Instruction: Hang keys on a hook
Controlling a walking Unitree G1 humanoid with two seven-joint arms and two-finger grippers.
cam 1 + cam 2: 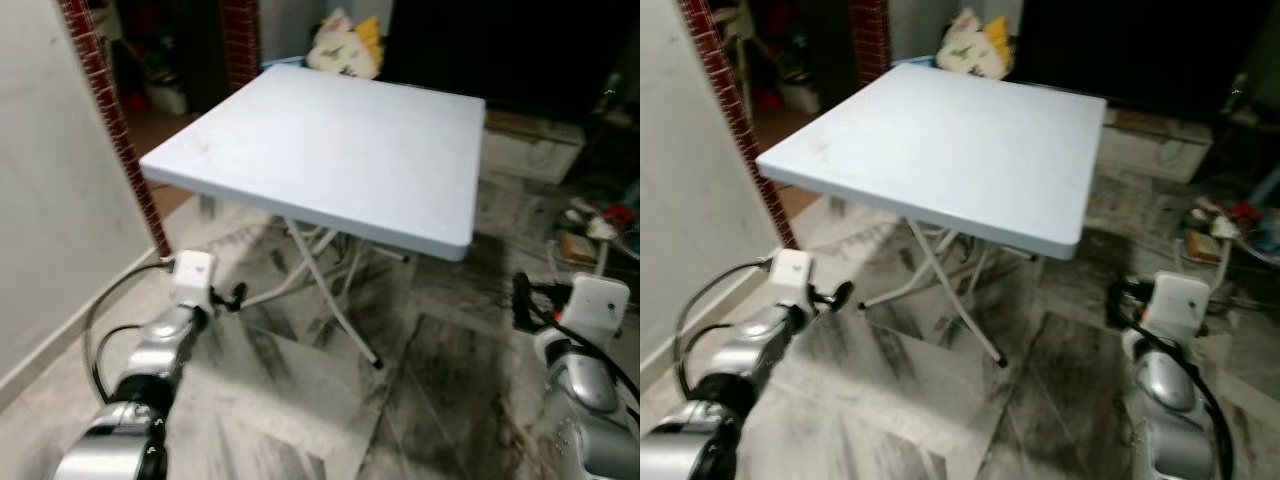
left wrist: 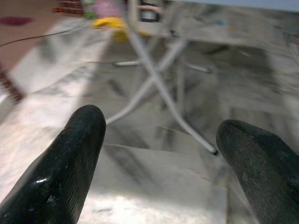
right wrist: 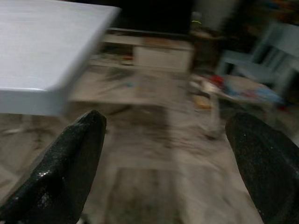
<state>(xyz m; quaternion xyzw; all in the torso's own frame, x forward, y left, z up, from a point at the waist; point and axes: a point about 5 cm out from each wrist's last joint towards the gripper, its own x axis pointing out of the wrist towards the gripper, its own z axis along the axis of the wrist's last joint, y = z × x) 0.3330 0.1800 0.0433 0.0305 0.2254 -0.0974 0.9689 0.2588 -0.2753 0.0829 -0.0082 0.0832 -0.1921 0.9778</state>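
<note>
Left gripper [image 2: 158, 140] and right gripper [image 3: 166, 140] are held at about table-top height beside the white folding table [image 1: 330, 150], jaws spread.

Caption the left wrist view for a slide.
Open left gripper high over marbled floor, facing folding table's crossed white legs.

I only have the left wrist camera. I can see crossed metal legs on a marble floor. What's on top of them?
Observer: A white square folding table top, straight ahead of the robot.
Operator: Where is the right gripper?
Observer: The right gripper is held a little above table-top height off the table's near right corner, fingers open, nothing between them.
Operator: Anything on the robot's left?
Observer: A red brick pillar edging a pale wall, close beside the left arm.
</note>
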